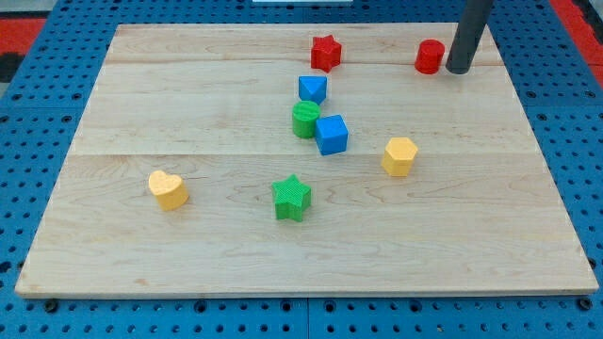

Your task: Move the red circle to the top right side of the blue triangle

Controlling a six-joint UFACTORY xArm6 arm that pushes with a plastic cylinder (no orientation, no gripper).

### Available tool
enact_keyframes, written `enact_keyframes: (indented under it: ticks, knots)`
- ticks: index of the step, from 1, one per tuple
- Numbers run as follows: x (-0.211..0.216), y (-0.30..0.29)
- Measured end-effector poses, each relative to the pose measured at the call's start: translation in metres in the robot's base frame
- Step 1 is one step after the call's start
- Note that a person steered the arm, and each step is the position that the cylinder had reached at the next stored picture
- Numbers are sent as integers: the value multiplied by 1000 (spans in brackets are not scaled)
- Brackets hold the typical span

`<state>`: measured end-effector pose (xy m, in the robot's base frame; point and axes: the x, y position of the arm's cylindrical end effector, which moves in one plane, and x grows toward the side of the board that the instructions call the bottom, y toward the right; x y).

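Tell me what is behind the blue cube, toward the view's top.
The green cylinder touches the blue cube at its upper left; the blue triangle lies beyond. The cube hides little of the cylinder's lower right edge.

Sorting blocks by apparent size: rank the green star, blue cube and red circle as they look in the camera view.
1. Green star block and blue cube block: alike, and the star sits nearer the view's bottom, so unranked.
2. Red circle block, smallest.
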<state>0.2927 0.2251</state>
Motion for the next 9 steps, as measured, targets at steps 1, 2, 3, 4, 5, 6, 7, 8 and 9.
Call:
enact_keyframes:
  ticks: [1,2,3,4,5,6,7,8,9]
  knots:
    - [-32,46]
    - [-68,17]
    - [-68,-30]
    - [-47,-32]
    - [-24,-19]
    - [-11,-13]
    - [-6,-49]
    - [-10,-57]
    - [-6,-68]
